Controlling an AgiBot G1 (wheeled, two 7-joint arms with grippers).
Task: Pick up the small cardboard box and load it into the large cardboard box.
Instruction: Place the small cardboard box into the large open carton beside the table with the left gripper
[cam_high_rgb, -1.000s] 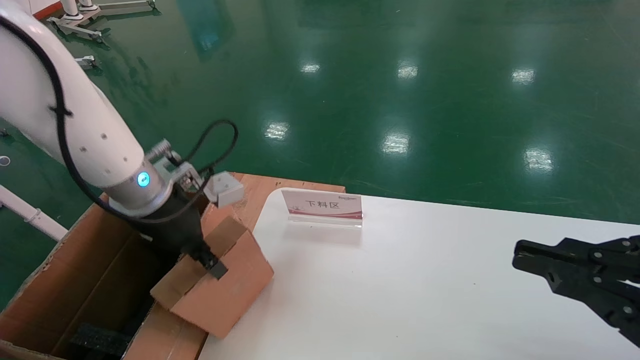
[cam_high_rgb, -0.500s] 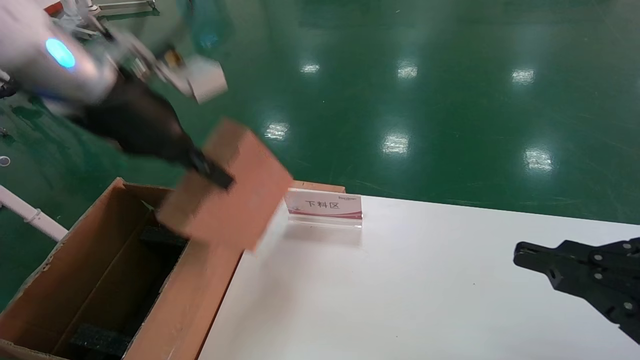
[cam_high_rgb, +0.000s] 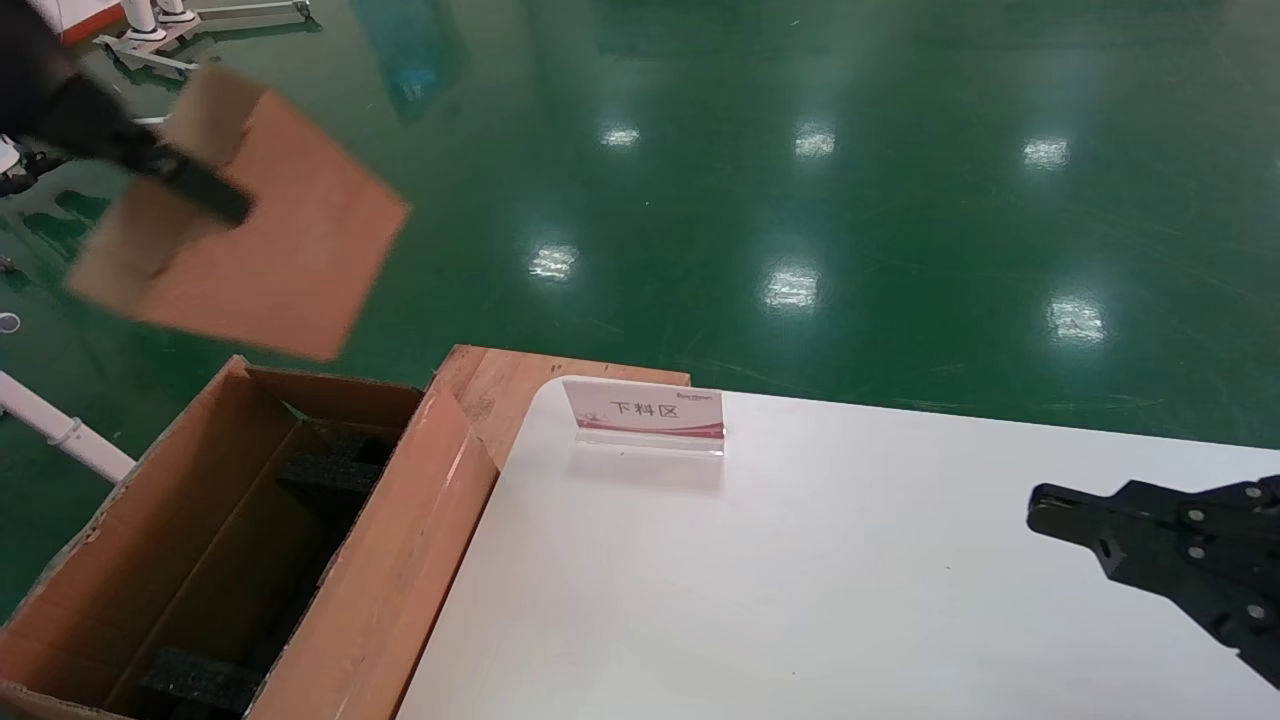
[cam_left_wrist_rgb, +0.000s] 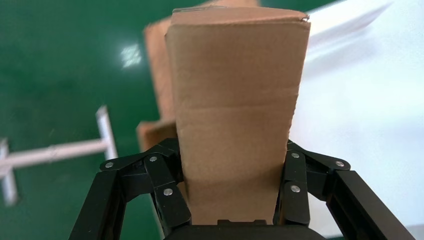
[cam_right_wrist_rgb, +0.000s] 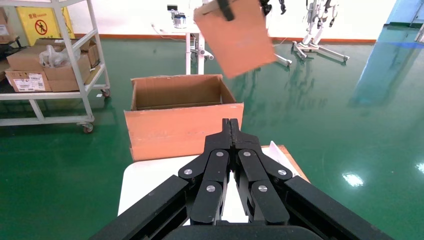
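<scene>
Up high, beyond the table's far left corner: small cardboard box (cam_high_rgb: 245, 215) blurred and tilted in the air, above and apart from the large cardboard box (cam_high_rgb: 400, 560) standing open against the table's left edge. Clamped between the fingers (cam_left_wrist_rgb: 167, 192) of the left gripper (cam_high_rgb: 190, 185); arm and most of that gripper cut off at the frame corner in the head view, box base hidden between the fingers in the left wrist view. Black foam blocks (cam_high_rgb: 335, 465) only partly visible down inside the big carton. Near the table's (cam_high_rgb: 760, 600) far edge, a small sign stand (cam_high_rgb: 645, 415). Over the right edge, right gripper (cam_high_rgb: 1045, 510) parked, fingers pressed together, holding nothing. Farther off, a shelf rack (cam_right_wrist_rgb: 55, 65) with packages.
</scene>
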